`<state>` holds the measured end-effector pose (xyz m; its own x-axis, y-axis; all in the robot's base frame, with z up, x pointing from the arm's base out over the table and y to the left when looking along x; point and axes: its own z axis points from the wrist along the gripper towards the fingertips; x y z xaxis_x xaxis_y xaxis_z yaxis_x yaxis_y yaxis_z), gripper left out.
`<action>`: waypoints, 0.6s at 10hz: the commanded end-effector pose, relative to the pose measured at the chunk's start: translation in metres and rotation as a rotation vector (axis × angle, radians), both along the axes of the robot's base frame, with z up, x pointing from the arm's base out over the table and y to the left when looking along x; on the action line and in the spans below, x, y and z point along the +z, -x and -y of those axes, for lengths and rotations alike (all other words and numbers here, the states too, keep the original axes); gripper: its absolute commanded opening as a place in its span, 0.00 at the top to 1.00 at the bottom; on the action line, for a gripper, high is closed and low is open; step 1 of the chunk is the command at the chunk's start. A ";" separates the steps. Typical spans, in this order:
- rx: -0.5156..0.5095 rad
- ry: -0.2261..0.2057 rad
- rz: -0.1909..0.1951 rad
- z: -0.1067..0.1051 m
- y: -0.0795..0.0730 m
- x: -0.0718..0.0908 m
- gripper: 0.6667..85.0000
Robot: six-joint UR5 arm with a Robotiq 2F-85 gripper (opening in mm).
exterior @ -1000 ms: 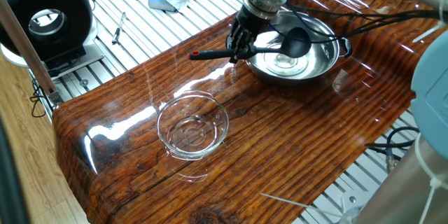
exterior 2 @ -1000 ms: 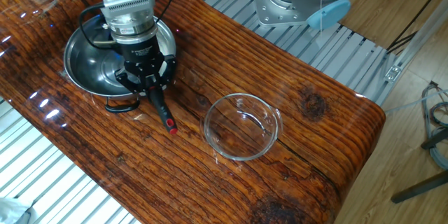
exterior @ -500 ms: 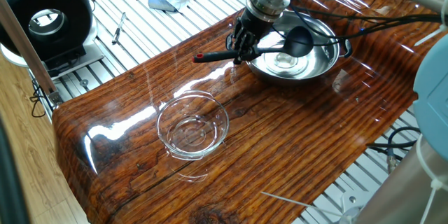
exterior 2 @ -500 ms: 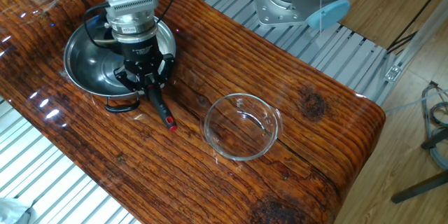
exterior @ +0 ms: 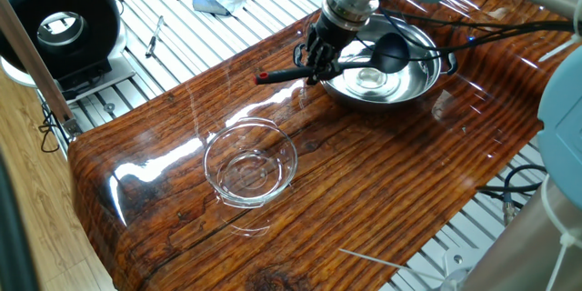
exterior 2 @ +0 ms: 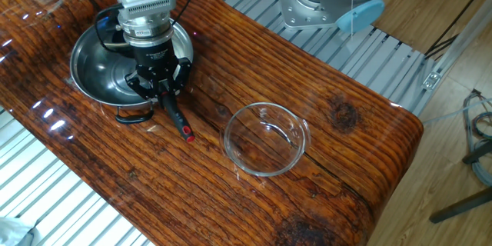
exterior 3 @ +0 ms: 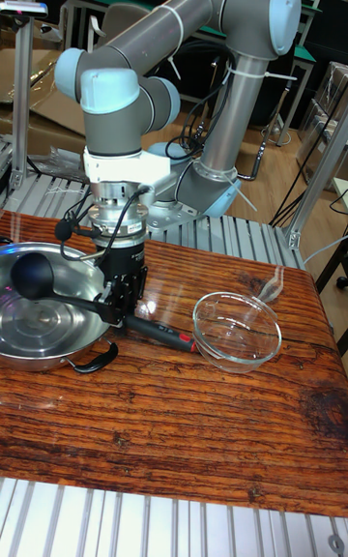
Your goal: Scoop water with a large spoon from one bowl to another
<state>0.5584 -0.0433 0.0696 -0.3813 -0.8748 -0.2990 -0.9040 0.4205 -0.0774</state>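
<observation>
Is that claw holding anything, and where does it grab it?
Yes: the claw grips the black ladle partway along its handle, cup over the steel bowl.

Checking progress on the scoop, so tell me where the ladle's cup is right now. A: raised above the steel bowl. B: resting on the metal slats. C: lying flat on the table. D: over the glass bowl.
A: the gripper holds the ladle by its handle, with the cup lifted above the steel bowl, well away from the glass bowl.
</observation>
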 end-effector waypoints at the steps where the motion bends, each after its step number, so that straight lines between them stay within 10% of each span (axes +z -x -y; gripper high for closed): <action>1: 0.009 -0.004 0.008 0.000 -0.001 0.001 0.75; 6: 0.031 -0.004 0.014 -0.001 -0.002 0.001 0.61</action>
<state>0.5584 -0.0437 0.0681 -0.3537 -0.8872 -0.2964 -0.9152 0.3937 -0.0861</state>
